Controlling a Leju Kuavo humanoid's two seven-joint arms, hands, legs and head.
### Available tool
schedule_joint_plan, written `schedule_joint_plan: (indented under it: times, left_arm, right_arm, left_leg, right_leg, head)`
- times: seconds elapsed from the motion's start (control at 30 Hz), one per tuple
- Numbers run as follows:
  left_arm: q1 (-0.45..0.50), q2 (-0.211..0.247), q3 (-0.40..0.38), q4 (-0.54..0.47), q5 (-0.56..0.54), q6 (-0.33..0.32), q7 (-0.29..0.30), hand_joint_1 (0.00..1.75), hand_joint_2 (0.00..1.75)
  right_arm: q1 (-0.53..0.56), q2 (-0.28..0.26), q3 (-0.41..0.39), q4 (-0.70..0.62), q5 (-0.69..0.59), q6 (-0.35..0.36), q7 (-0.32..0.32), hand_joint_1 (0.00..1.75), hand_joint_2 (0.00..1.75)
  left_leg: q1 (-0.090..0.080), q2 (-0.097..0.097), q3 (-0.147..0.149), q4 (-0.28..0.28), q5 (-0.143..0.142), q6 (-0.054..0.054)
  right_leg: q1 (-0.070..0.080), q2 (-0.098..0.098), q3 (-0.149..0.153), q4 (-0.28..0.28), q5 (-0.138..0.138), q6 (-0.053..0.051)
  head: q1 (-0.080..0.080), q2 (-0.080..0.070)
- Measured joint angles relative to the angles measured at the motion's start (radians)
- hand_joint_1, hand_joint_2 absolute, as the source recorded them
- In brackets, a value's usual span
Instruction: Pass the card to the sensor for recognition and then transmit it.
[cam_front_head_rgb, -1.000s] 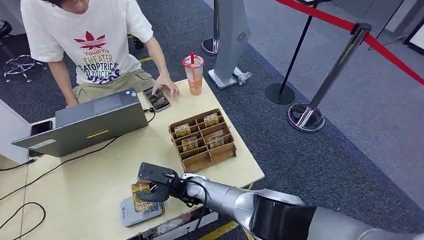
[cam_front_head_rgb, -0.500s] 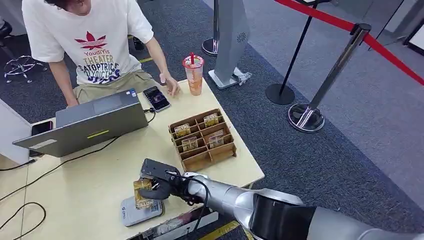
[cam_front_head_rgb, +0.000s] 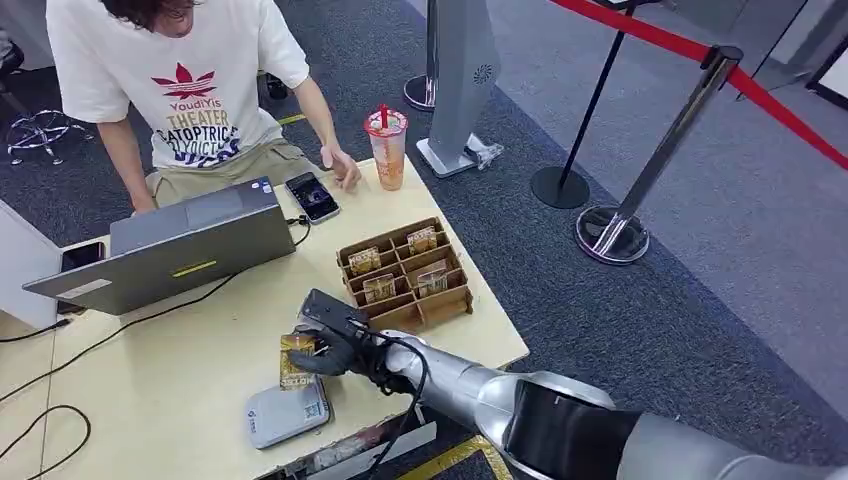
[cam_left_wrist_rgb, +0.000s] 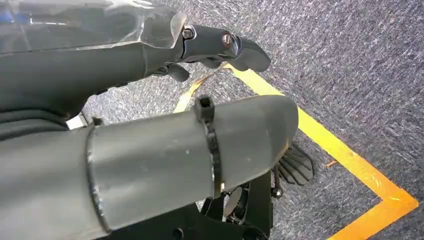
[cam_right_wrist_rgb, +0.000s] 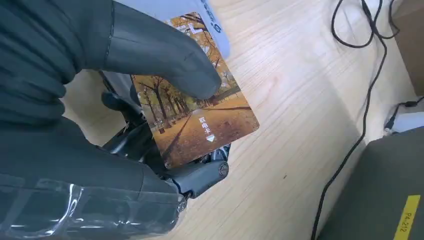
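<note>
A pale wooden tabletop (cam_front_head_rgb: 200, 340) stands on dark grey carpet, with red-rope stanchions behind. Nearest the robot lies the flat grey sensor (cam_front_head_rgb: 286, 412) at the tabletop's front edge. Just above and beyond it the right hand (cam_front_head_rgb: 335, 345) pinches the card (cam_front_head_rgb: 297, 361) between thumb and fingers, clear of the sensor. The card (cam_right_wrist_rgb: 197, 117) is a thin rectangle printed with an autumn avenue of orange trees and small white lettering. To hand it on well, I judge the hand should keep the pinch firm near one edge, leaving the far edge free for the person (cam_front_head_rgb: 180, 90) to take. The left hand (cam_left_wrist_rgb: 220, 47) hangs over the floor, fingers curled on nothing.
</note>
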Motion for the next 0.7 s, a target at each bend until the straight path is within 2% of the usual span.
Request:
schedule_joint_plan:
  times: [0.37,0.7]
  left_arm:
    - [0.0,0.0,0.0,0.0,0.0,-0.01,-0.002,0.0,0.0]
    - [0.0,0.002,0.0,0.0,0.001,-0.011,-0.001,0.0,0.0]
  right_arm:
    - [0.001,-0.016,-0.016,-0.027,0.001,-0.008,-0.008,1.75,1.75]
    - [0.015,-0.036,-0.029,-0.064,0.043,-0.003,0.031,1.75,1.75]
  left_leg:
    - [0.0,0.0,0.0,0.0,0.0,0.0]
    - [0.0,0.0,0.0,0.0,0.0,0.0]
  right_leg:
    - [0.0,0.0,0.0,0.0,0.0,0.0]
    - [0.0,0.0,0.0,0.0,0.0,0.0]
  head:
    - [0.0,0.0]
    - [0.0,0.0]
